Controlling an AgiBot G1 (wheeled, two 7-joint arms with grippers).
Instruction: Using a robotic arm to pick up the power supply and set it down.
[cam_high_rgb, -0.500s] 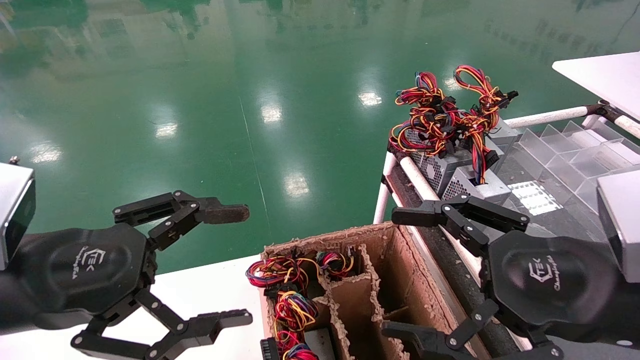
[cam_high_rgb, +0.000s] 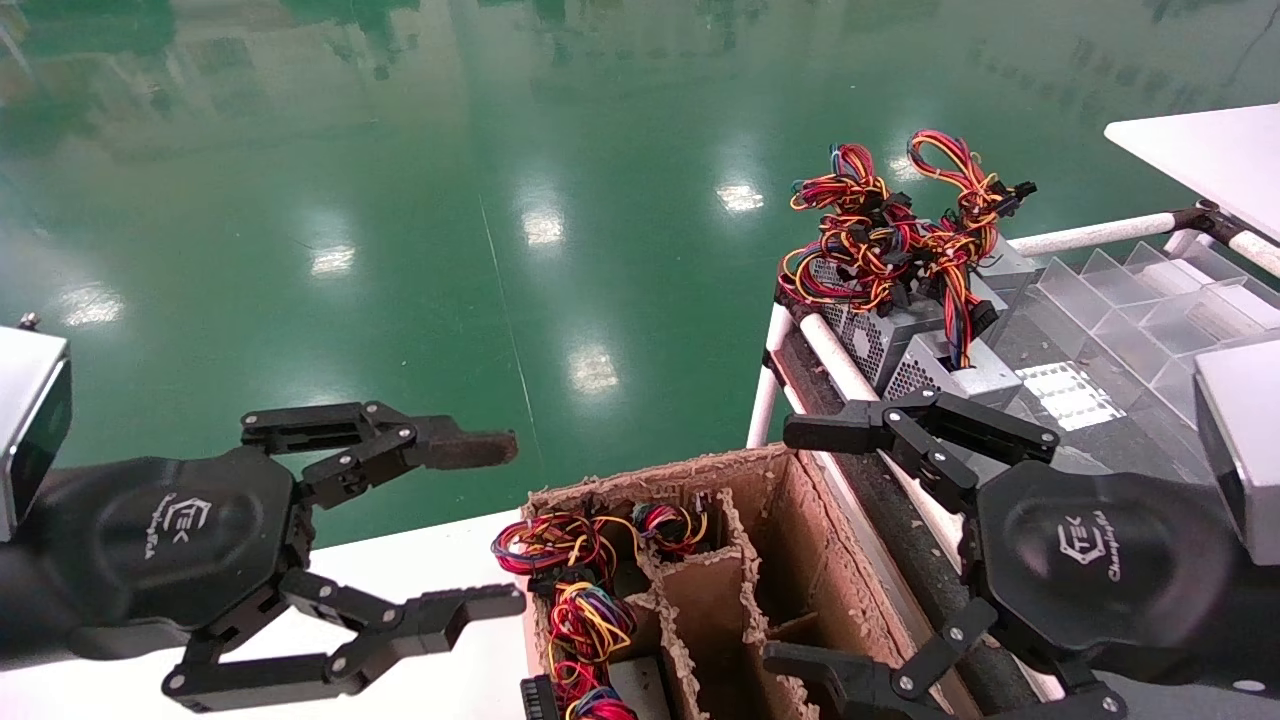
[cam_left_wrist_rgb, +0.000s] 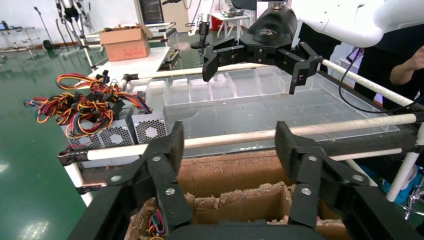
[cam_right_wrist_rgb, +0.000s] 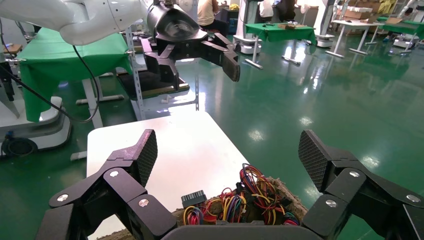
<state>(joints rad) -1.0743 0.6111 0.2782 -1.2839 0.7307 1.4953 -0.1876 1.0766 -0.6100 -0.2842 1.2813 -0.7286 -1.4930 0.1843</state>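
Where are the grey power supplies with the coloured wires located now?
In the head view, the power supplies sit far right on the rack, beyond the cardboard box, just ahead of the open right hand.

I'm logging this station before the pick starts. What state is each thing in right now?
Right gripper: open, empty, over the cardboard box.
Left gripper: open, empty, beside the box over the white table.
Cardboard box: open-topped, divided; wire bundles in the left compartments.
Power supplies: resting on the rack, wires coiled on top, ungripped.
Clear divider tray: looks empty.
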